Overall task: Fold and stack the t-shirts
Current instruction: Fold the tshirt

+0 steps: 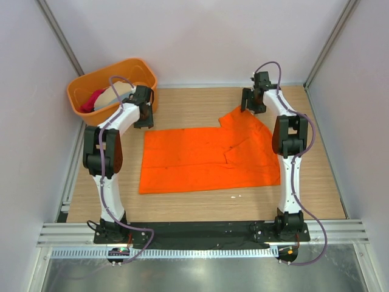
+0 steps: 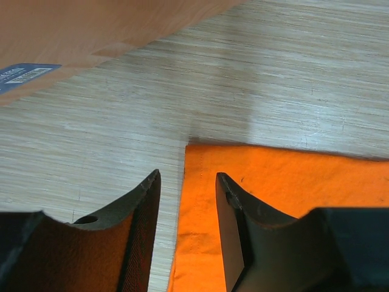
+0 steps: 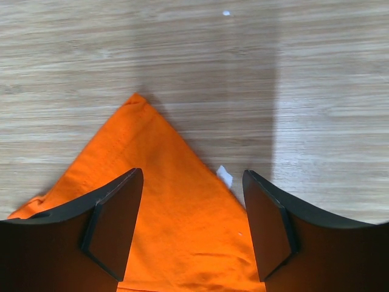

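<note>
Top external: orange t-shirt (image 1: 200,161) lies flat, left gripper (image 2: 187,179) jaws spread astride its corner edge, right gripper (image 3: 193,179) jaws spread with a pointed corner just ahead between them (likely both lined up to pinch far corners for a fold; whether they touch cloth is unclear).

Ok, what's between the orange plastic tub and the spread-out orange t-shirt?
Bare wooden tabletop, with the open left end effector over it. The left wrist view shows wood from the orange plastic tub's wall to the bright orange cloth t-shirt's corner.
</note>
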Motion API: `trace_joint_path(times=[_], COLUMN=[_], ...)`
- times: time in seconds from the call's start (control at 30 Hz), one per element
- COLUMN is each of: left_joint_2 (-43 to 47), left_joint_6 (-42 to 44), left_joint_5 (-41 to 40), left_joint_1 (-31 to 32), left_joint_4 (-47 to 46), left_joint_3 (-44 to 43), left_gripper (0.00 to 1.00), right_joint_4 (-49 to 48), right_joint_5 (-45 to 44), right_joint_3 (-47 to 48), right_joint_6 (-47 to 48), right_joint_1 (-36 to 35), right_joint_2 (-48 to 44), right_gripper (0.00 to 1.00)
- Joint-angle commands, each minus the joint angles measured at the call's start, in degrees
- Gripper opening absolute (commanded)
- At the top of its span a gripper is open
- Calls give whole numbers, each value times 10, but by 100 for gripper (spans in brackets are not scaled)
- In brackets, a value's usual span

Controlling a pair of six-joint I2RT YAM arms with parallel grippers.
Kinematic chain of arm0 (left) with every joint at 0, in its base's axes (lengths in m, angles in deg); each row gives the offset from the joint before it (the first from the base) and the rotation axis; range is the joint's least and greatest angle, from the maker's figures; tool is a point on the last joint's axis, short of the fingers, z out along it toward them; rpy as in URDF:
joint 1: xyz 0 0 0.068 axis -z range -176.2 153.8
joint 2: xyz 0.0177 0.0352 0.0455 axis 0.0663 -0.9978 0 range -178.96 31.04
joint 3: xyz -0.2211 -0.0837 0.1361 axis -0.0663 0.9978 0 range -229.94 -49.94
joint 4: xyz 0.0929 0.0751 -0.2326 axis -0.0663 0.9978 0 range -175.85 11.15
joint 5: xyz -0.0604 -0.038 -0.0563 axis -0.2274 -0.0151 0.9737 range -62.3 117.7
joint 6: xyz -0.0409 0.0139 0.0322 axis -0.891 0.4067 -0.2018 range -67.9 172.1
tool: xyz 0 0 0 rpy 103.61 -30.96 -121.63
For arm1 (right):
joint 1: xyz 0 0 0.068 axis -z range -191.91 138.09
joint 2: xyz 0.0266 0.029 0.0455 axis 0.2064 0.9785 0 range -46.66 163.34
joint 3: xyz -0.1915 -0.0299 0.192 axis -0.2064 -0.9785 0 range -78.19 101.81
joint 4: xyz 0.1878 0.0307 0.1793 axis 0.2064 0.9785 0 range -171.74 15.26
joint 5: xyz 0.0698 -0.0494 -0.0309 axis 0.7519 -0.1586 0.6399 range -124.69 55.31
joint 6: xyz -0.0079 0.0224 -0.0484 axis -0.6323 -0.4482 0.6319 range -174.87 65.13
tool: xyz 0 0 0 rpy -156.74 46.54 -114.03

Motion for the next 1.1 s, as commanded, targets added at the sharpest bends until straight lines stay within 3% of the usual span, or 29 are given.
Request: trace_joint_path(times=[0.0,0.23,0.4,0.6,0.8,0.97,1.0,1.07], left_joint_2=[-56,-94,-116,-41,-23,1,13,26], left_joint_6=[12,16,-12,-30,-22,-30,-32,-32], left_joint_5=[-7,13,42,34,22,21,20,19], left_joint_1=[-25,-25,-24,-16,-6,8,11,24], left_joint_4=[-23,3,53,-8,-2,2,2,1], left_joint_3=[9,-27,-59,18,14,32,35,39], left_gripper=[42,41,38,38,41,41,41,42], right_joint_4=[7,18,12,0,19,-18,-27,-35], right_joint_5=[-23,-40,3,27,9,5,-6,-23], right_joint_3=[4,-19,-43,-107,-155,-262,-296,-314], right_joint_6=[6,14,-9,-31,-20,-47,-60,-70], right_joint_1=[-1,6,37,69,69,70,69,68], right_joint_2=[-26,-77,-116,-156,-168,-245,-261,-302], right_gripper=[72,72,72,71,71,65,58,55])
